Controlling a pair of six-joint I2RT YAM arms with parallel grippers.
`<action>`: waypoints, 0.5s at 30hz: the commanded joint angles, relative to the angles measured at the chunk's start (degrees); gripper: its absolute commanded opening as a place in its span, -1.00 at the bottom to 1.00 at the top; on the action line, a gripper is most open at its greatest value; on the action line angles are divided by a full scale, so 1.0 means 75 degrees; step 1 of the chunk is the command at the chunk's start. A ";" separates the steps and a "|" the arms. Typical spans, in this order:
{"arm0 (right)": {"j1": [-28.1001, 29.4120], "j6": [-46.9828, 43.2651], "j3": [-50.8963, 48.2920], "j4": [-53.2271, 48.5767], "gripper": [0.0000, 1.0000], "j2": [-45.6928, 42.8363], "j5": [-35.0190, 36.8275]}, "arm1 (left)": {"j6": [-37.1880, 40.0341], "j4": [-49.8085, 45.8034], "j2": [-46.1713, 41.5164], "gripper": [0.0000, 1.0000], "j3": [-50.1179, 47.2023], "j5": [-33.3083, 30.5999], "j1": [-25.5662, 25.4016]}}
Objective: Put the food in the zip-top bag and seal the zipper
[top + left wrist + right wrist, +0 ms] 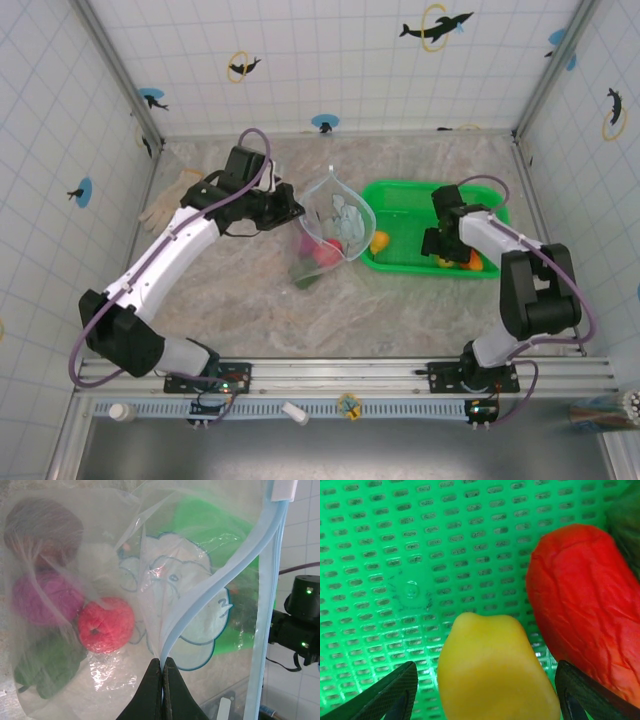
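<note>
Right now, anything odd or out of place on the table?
Only a white glove lying at the far left corner of the table, apart from the task items. Otherwise fine: the left gripper pinches the zipper, the zip-top bag is open with food inside, and none looks spilled.

white tiled walls (330, 60), marbled beige tabletop (400, 310).

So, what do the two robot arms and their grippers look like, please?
Both the left arm and the right arm have white rounded shells between black joints. A thin purple cable loops along each. The left gripper has black, tapering fingers; the right gripper has dark fingers too. Small green lights glow on the right arm's black housing.
</note>
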 commanded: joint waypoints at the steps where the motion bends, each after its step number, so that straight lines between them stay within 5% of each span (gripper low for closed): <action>1: 0.0054 -0.0181 0.0058 0.0337 0.37 0.0190 0.0158 | -0.0012 -0.0086 -0.0190 -1.00 -0.0029 0.0052 0.0033; 8: 0.0181 -0.0345 0.0158 0.0338 -0.09 -0.0013 0.0338 | -0.0081 -0.0162 -0.0191 -1.00 0.0067 -0.0006 0.0026; 15: 0.0390 -0.0311 0.0310 0.0137 -0.11 -0.0848 0.0567 | -0.0084 -0.0234 -0.0077 -1.00 0.0209 0.0047 0.0033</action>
